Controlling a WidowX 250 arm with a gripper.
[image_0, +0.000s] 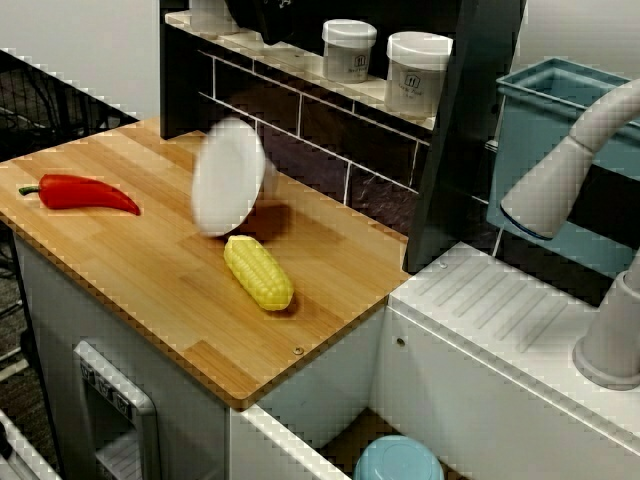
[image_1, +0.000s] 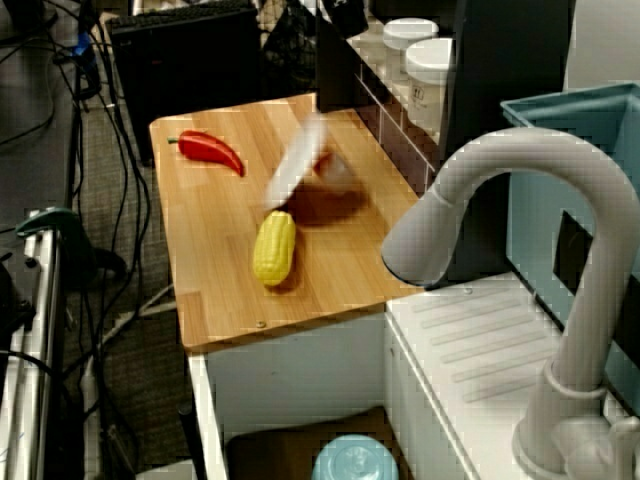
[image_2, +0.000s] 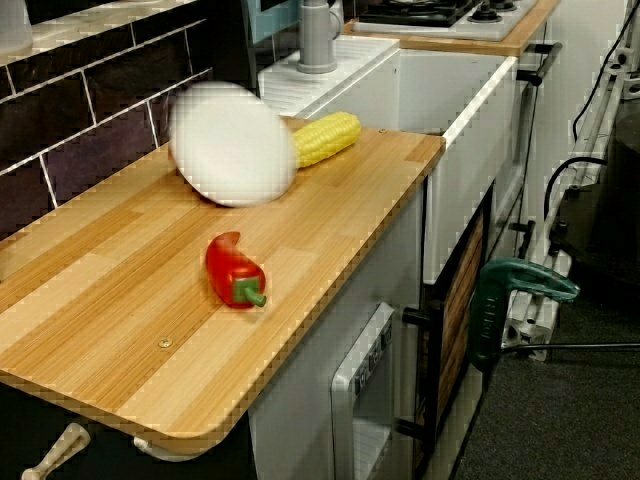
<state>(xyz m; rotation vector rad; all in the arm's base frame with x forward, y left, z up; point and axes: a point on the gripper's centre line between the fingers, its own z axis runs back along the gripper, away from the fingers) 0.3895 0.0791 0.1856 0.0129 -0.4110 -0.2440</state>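
A white round plate (image_0: 228, 178) stands tilted on its edge on the wooden counter (image_0: 150, 290), blurred as if moving. It shows as a thin slanted streak (image_1: 295, 170) in the view from over the faucet, and as a white oval (image_2: 232, 145) in the view along the counter. A yellow corn cob (image_0: 258, 272) lies just in front of it, close to its lower rim. A red pepper (image_0: 85, 193) lies apart at the counter's left end. The gripper's dark fingers show at the top edge of two views; nothing is seen holding the plate.
Two white jars (image_0: 349, 50) (image_0: 418, 72) stand on the shelf above the dark tiled wall. A grey faucet (image_0: 560, 180) and white sink unit sit to the right, with a blue bin (image_0: 560, 100) behind. A blue bowl (image_0: 398, 462) lies below. Cables and a green clamp (image_2: 510, 290) are on the floor side.
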